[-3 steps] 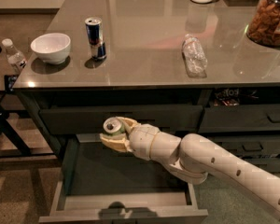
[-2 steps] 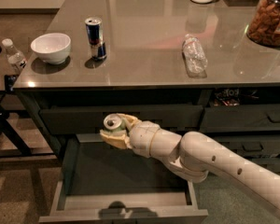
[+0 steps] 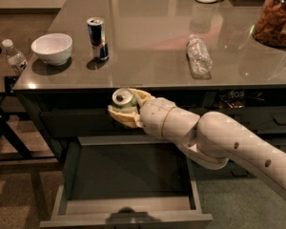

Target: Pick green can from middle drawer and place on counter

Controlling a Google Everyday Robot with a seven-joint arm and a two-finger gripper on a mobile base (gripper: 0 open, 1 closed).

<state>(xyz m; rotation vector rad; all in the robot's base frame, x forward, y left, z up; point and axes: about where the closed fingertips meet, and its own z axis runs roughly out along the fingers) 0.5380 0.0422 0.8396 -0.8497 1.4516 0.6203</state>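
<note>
The gripper (image 3: 124,108) has lifted the can (image 3: 121,98) since a second ago: then it hung in front of the cabinet face just over the drawer (image 3: 128,175), now it sits higher, level with the front edge of the counter (image 3: 152,37). The arm has come up with it, and nothing else has shifted.

The gripper is closed round the can, one pale finger curving over it on the right and the other cupping it from below. The can is tilted, its silver top and pull tab facing up and towards the camera, and only a little green shows between the fingers. It is just in front of the counter's edge, not on the surface, and well above the drawer floor.

The drawer stands pulled out below, its grey floor bare. The arm reaches in from the lower right.

On the counter, a slim blue can (image 3: 96,38) stands upright near the front left, with a white bowl (image 3: 52,47) beside it on its left. A crumpled plastic bottle (image 3: 198,56) lies on its side further right. A jar (image 3: 276,18) of brown snacks stands at the right edge.
</note>
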